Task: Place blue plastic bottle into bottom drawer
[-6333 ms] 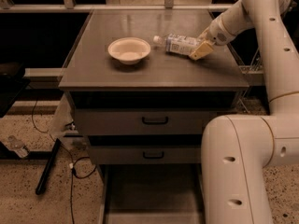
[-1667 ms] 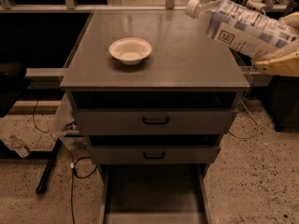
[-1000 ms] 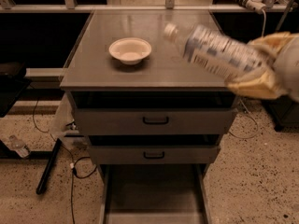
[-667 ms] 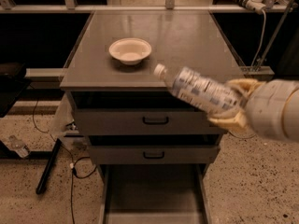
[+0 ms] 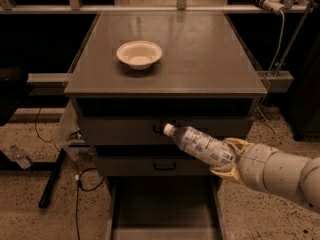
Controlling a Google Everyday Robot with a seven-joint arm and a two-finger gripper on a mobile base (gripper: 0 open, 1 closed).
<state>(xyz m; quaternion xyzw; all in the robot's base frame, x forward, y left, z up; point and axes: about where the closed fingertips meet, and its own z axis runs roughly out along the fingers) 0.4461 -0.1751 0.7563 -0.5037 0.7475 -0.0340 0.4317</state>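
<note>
Since a moment ago I have carried the blue plastic bottle (image 5: 200, 145) further down and a little to the left. It has left the level of the surface (image 5: 205, 59) and now hangs in the air before the cabinet's front, across the top drawer (image 5: 120, 130) and the middle drawer (image 5: 130, 166). The gripper (image 5: 228, 159), coming in from the right edge of the view, is clamped around the bottle's base end. The bottle therefore lies tilted, its cap (image 5: 169, 129) pointing up and left. The bottom drawer (image 5: 162, 211) stands pulled out directly below, its flat floor open to receive the bottle. I judge the base-end grip keeps the bottle's length free to lower in. A bowl (image 5: 139, 54) sits on the surface nearer its left edge, well apart from the bottle.
</note>
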